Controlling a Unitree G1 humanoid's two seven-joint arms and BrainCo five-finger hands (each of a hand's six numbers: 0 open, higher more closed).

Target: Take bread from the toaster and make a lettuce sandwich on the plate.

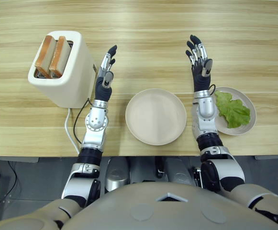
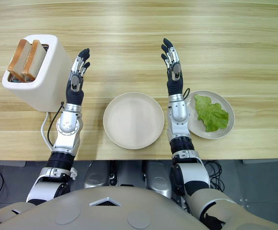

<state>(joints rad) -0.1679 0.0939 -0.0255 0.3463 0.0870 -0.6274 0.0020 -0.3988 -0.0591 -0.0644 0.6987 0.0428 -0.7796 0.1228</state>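
Toward the left end of the worktop [image 1: 186, 24]: toaster [image 1: 67, 81] upright, two bread slices [image 1: 52, 56] standing in its slots. At the near edge, centre: empty plate [image 1: 155, 116]. Further right along the same edge: lettuce leaf [image 1: 232, 109] lying on a smaller plate [image 1: 246, 127]. Just beside the toaster: left robot hand [image 1: 105, 74], fingers extended and apart, holding nothing. Beyond the gap between the two plates: right robot hand [image 1: 199, 60], likewise spread and unloaded. Judged step: the first, bread not yet removed. Next: bring left robot hand over the slots, pinch one slice by its exposed top, lift straight up.
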